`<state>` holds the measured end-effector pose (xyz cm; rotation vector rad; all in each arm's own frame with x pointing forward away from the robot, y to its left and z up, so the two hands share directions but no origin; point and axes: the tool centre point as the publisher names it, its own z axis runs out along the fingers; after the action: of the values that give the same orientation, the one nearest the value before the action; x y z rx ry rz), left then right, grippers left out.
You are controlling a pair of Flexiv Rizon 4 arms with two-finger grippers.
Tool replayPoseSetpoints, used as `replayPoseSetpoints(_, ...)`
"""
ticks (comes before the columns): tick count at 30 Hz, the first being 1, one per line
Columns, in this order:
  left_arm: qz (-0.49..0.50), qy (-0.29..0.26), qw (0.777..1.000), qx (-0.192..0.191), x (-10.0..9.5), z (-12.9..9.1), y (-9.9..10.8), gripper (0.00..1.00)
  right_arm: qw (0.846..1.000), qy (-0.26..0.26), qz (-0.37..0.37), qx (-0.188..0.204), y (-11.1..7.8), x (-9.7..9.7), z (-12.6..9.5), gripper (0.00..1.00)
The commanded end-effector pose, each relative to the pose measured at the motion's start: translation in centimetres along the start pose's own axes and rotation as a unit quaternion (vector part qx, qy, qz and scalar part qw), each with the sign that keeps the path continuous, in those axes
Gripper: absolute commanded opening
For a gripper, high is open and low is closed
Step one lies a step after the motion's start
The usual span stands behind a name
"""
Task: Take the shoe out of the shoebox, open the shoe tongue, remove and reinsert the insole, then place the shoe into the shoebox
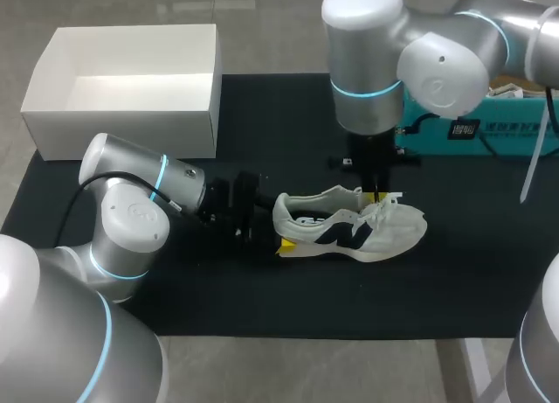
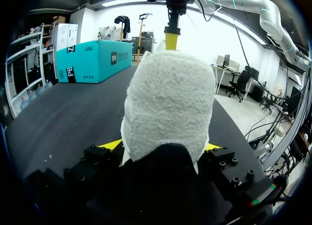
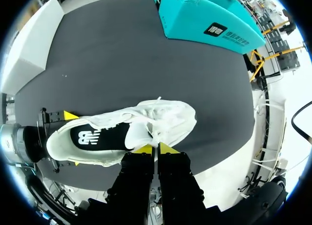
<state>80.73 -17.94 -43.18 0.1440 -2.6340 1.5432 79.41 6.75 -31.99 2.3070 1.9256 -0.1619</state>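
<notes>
A white shoe (image 1: 384, 237) with a navy logo stands on its sole on the black mat, heel toward my left arm. My left gripper (image 1: 278, 228) holds the heel from both sides; in the left wrist view the heel (image 2: 168, 98) fills the space between its yellow fingertips (image 2: 111, 145). My right gripper (image 1: 377, 196) comes down from above onto the lace area. In the right wrist view its gripper (image 3: 155, 148) is shut on the white tongue (image 3: 141, 136), pulled out from the shoe (image 3: 168, 115). The insole is visible. The white shoebox (image 1: 122, 114) stands empty at the back left.
A teal carton (image 1: 489, 128) lies at the back right of the black mat (image 1: 288, 307). A white strap hangs near the right edge (image 1: 534, 163). The shoebox (image 3: 29, 44) is well apart from the shoe.
</notes>
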Motion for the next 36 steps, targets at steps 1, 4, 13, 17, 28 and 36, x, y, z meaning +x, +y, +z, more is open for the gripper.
replayPoseSetpoints(1, 0.000, 0.001, 1.000, -0.001, -0.2, 0.1, 0.1, 0.00, 0.999, 0.052, 0.001, -0.002, 0.0, -1.9, -0.1, 0.00)
replayPoseSetpoints(4, 0.000, 0.001, 1.000, -0.001, -0.2, 0.1, 0.1, 0.00, 0.998, 0.069, 0.003, 0.000, 0.2, -2.5, 0.3, 0.00)
replayPoseSetpoints(13, 0.000, 0.001, 1.000, -0.001, -0.2, 0.1, 0.1, 0.00, 0.994, 0.106, 0.019, 0.012, 0.6, -4.8, 2.7, 0.00)
replayPoseSetpoints(17, 0.000, 0.001, 1.000, -0.001, -0.2, 0.1, 0.1, 0.00, 0.992, 0.121, 0.031, 0.015, 0.6, -5.5, 3.7, 0.00)
replayPoseSetpoints(28, 0.000, 0.001, 1.000, -0.001, -0.2, 0.1, 0.1, 0.00, 0.988, 0.148, 0.033, 0.033, 1.7, -6.6, 7.1, 0.01)
replayPoseSetpoints(36, 0.000, 0.001, 1.000, -0.001, -0.2, 0.1, 0.1, 0.00, 0.987, 0.157, 0.026, 0.025, 1.6, -6.5, 6.9, 0.67)
